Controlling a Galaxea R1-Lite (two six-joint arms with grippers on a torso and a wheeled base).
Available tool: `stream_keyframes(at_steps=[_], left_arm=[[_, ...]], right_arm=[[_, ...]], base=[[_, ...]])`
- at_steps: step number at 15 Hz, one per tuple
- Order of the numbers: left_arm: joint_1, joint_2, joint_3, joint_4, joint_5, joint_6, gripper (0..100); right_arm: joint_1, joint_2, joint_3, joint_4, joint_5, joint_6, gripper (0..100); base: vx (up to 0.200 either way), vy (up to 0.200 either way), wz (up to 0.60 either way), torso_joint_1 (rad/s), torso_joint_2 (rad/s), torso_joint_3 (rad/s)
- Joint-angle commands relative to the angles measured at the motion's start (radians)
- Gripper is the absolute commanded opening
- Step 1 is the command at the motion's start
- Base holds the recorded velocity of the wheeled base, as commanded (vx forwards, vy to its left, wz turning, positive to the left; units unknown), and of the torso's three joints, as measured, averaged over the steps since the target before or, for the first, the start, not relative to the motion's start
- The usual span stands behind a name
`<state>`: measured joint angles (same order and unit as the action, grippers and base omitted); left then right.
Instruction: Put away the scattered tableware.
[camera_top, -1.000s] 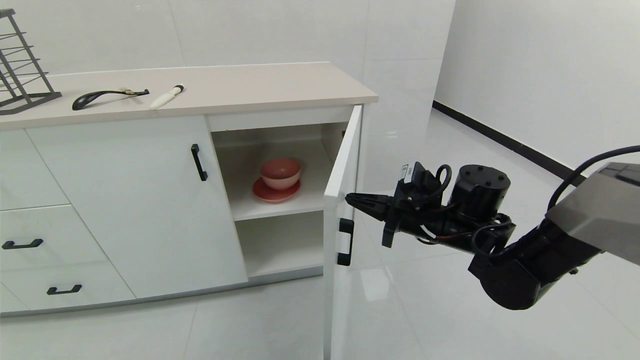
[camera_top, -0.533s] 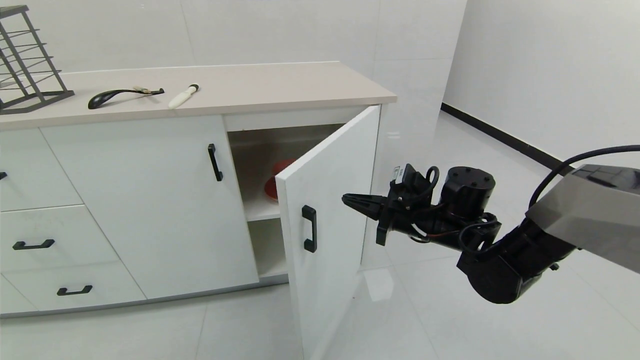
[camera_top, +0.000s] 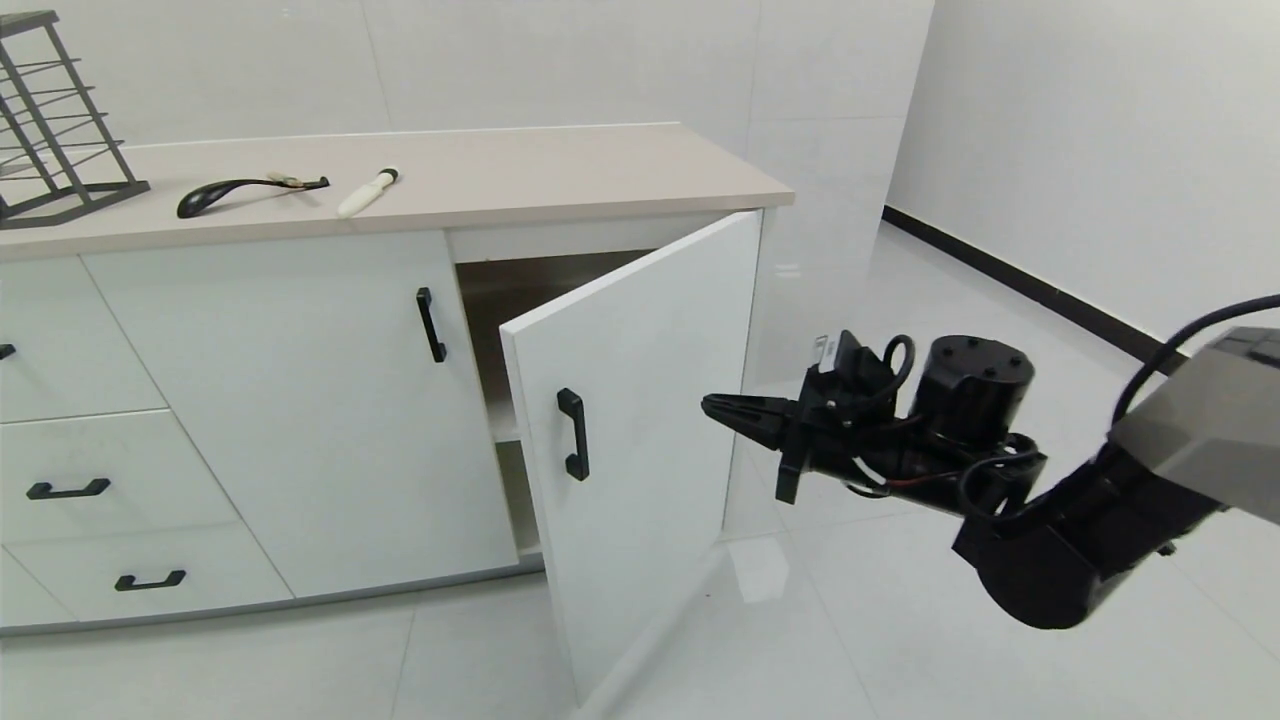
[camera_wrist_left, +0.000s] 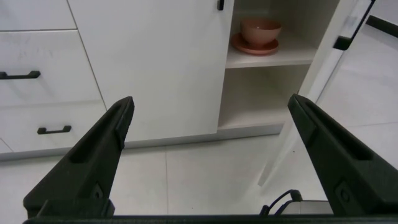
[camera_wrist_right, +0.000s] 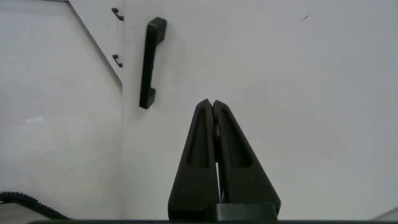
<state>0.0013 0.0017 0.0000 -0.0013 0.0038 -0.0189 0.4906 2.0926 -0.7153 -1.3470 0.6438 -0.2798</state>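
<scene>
The white cabinet door stands half shut, its black handle facing outward. My right gripper is shut with nothing in it, tips pointing at the door's outer face to the right of the handle; whether they touch the door I cannot tell. In the right wrist view its fingers are pressed together. My left gripper hangs open and low in front of the cabinet. A pink bowl sits on a pink plate on the upper shelf. A black spoon and a white-handled utensil lie on the countertop.
A dark wire rack stands at the counter's back left. The left cabinet door is shut, with drawers beside it. Glossy white floor stretches to the right, up to a wall with a black skirting.
The cabinet door has swung from wide open to half shut, hiding the bowl and plate from the head view. The right gripper, still shut, drew back slightly to the right. The head camera shifted early on.
</scene>
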Motion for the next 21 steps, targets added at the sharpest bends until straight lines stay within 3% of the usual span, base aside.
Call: stream_keyframes(at_steps=[1,3,6,8,9,13,16,18,19,21], left_arm=[[0.000,0.001,0.000,0.000,0.001,-0.001,100],[0.000,0.001,0.000,0.000,0.001,-0.001,100],[0.000,0.001,0.000,0.000,0.002,-0.004,100],[0.000,0.001,0.000,0.000,0.004,-0.004,100],[0.000,0.001,0.000,0.000,0.004,-0.004,100],[0.000,0.001,0.000,0.000,0.005,-0.006,100],[0.000,0.001,0.000,0.000,0.005,-0.006,100],[0.000,0.001,0.000,0.000,0.005,-0.006,100],[0.000,0.001,0.000,0.000,0.005,-0.006,100],[0.000,0.001,0.000,0.000,0.005,-0.006,100]], right_arm=[[0.002,-0.282,0.214,-0.001,0.000,-0.002,0],[-0.080,-0.588,0.416,0.003,0.000,-0.002,0],[-0.477,-1.000,0.596,0.039,0.005,0.002,0],[-0.573,-1.151,0.666,0.066,0.007,0.033,0],[-0.580,-1.270,0.715,0.104,0.005,0.047,0],[-0.561,-1.675,0.715,0.477,0.004,0.054,0],[-0.500,-2.071,0.715,0.852,-0.001,0.045,0],[-0.492,-2.082,0.715,0.898,-0.162,0.054,0],[-0.492,-2.082,0.715,1.068,-0.412,0.100,0],[-0.491,-2.080,0.715,1.292,-0.533,0.136,0]], base=[[0.000,0.000,0.00,0.000,0.00,0.000],[0.000,0.000,0.00,0.000,0.00,0.000],[0.000,0.000,0.00,0.000,0.00,0.000],[0.000,0.000,0.00,0.000,0.00,0.000],[0.000,0.000,0.00,0.000,0.00,0.000],[0.000,0.000,0.00,0.000,0.00,0.000],[0.000,0.000,0.00,0.000,0.00,0.000],[0.000,0.000,0.00,0.000,0.00,0.000],[0.000,0.000,0.00,0.000,0.00,0.000],[0.000,0.200,0.00,0.005,0.00,0.007]])
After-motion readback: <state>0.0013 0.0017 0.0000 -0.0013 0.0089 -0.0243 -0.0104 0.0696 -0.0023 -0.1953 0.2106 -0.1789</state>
